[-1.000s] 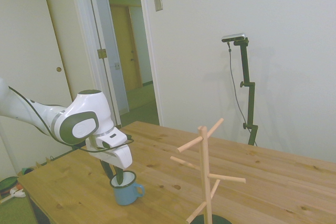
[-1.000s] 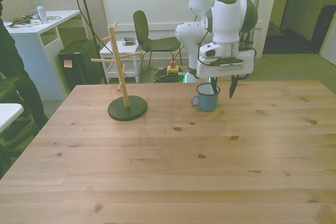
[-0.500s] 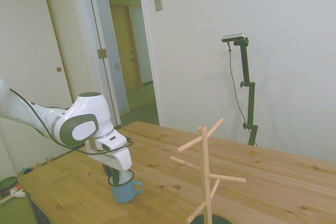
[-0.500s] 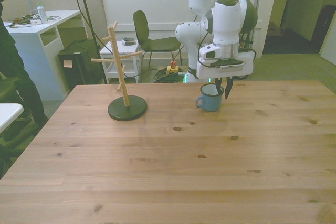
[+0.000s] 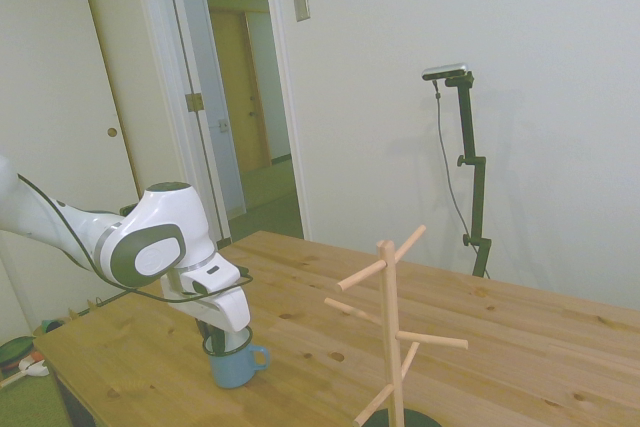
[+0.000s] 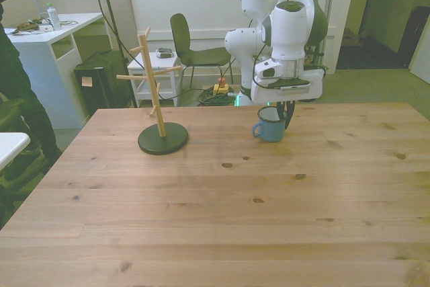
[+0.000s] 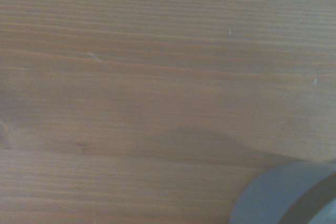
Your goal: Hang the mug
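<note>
- Table of pale knotted wood fills the front view, carrying a mug and a wooden rack, the two well apart.
- White Franka arm bends low over the table's far part, its wrist pointing straight down at the mug.
- Wooden mug tree, an upright post with bare slanting pegs on a dark round base, stands on the front view's left side of the table, with nothing hung on it.
- Black chair, a white desk and part of a person in dark clothes sit on the floor behind the table.
- Gripper is down at the mug's rim, its dark fingers nearly closed on the wall of the mug on the front view's right, one finger seeming to dip inside and the other outside.
- Light-blue mug stands upright on the wood directly under the wrist, its loop handle turned toward the rack; the wrist view catches only a blurred curve of its blue side against the boards.
</note>
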{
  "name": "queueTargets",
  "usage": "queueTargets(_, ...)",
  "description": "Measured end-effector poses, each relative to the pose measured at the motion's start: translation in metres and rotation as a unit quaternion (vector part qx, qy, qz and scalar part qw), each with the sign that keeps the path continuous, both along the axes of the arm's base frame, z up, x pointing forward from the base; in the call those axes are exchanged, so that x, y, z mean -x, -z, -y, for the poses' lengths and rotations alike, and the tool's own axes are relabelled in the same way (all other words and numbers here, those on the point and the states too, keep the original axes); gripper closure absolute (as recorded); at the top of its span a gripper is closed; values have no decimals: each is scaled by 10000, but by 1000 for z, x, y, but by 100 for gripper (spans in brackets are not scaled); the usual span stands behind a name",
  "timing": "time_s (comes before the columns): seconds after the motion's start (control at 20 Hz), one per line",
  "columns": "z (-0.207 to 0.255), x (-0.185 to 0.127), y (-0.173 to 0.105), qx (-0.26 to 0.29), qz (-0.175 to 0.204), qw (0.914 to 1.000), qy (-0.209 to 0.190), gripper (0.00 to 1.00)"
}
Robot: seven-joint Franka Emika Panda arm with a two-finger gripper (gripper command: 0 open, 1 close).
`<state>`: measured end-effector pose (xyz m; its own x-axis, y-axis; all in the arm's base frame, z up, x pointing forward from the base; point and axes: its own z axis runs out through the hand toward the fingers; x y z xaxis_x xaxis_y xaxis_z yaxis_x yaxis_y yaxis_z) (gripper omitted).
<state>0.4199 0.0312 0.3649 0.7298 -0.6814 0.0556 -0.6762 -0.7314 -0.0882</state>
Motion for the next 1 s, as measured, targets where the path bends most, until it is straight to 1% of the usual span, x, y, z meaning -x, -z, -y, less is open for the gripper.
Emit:
queueTargets(0.3, 7, 12, -6, 48, 36, 9999, 97, 100)
queueTargets(0.65, 34, 45, -20, 256, -203, 9985, 430, 100)
queueTargets(0.85, 50, 78, -40, 414, -231, 9969, 635, 100)
queueTargets(1.0, 68, 94, -68, 433, -111, 9953, 857, 100)
